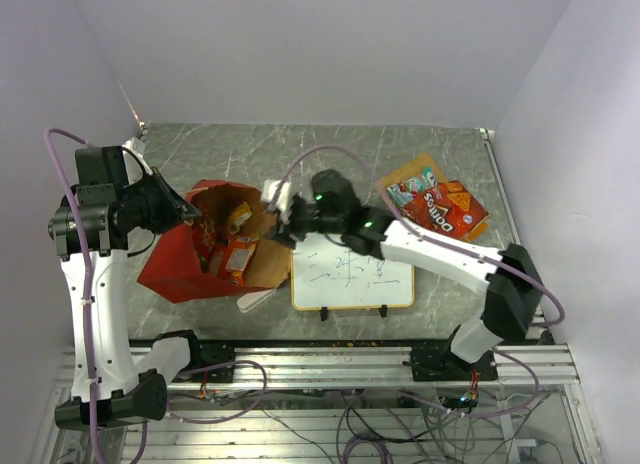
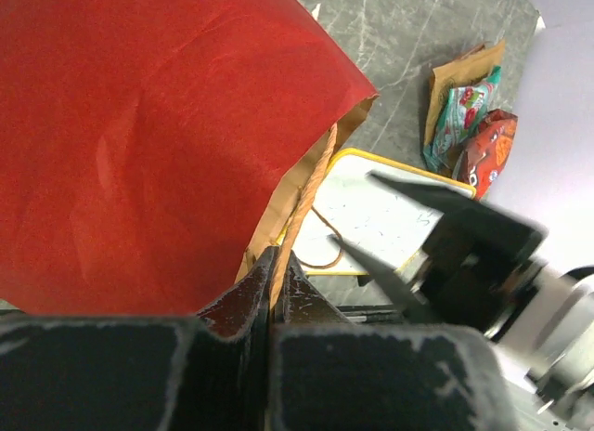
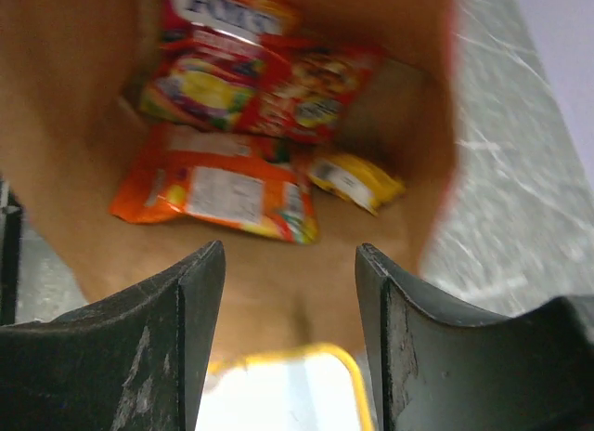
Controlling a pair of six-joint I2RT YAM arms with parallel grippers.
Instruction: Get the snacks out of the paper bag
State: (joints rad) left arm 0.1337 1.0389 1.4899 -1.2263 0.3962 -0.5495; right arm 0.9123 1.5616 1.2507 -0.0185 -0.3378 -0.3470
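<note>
Paper bag (image 1: 170, 269): laid on the left part of the counter (image 1: 300, 149), red outside, brown inside, its mouth turned to the right
Left hand (image 2: 278, 264): closed tight on the cord handle of the paper bag, the brown cord pinched between the fingers
Right hand (image 3: 290, 292): held partly open at the mouth of the bag, nothing gripped, fingers pointed inward
Inside the bag: an orange packet (image 3: 218, 189), a red packet (image 3: 260, 78) behind it and a small yellow packet (image 3: 357, 180) beside it to the right
Outside the bag: a teal packet (image 1: 410, 189) and a red bag (image 1: 452, 209) piled on a flat brown bag (image 1: 425, 167) at the far right of the counter
Whiteboard (image 1: 350, 274): flat on the counter, just right of the bag's mouth
</note>
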